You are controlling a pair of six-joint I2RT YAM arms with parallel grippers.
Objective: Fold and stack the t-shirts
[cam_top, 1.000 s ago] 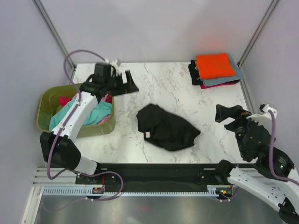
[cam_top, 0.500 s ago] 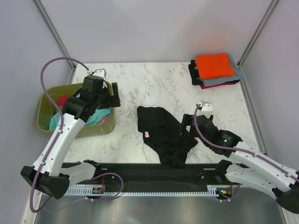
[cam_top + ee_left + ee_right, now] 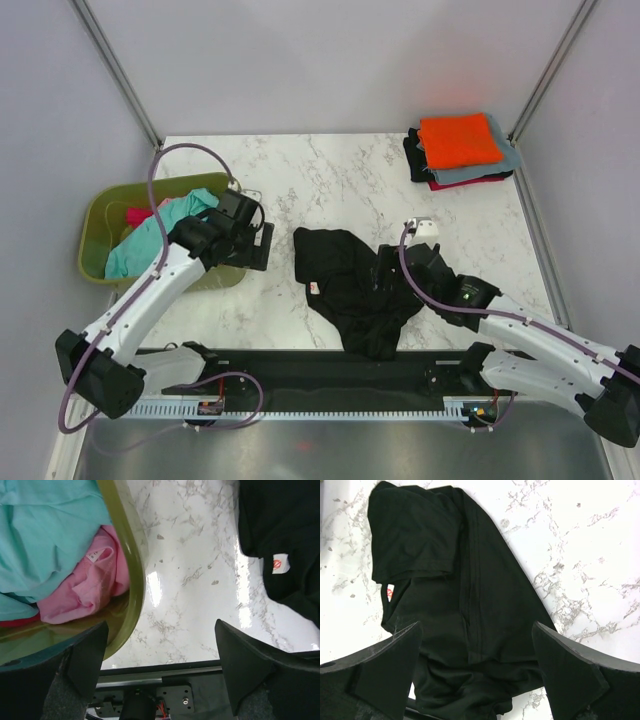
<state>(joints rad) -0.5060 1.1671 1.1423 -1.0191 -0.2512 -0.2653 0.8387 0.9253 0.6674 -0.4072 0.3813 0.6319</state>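
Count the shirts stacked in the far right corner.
4 visible: orange shirt on top, grey-blue shirt beneath, magenta shirt and folded black shirt edges below; more may be hidden.

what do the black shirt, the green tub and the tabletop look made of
Black shirt: soft matte cloth, judging by folds and stitched seams. Green tub: probably plastic, smooth glossy rim. Tabletop: polished marble or marble-look laminate, veined and reflective.

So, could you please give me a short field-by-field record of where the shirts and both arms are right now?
Being worked: crumpled black cloth t-shirt, table centre, unfolded
Finished stack: folded orange cloth t-shirt on top, far right corner
Waiting: teal cloth shirt and pink cloth shirt in olive-green plastic tub, left
Left fingers: open, empty, over tub rim
Right fingers: open, empty, over black t-shirt
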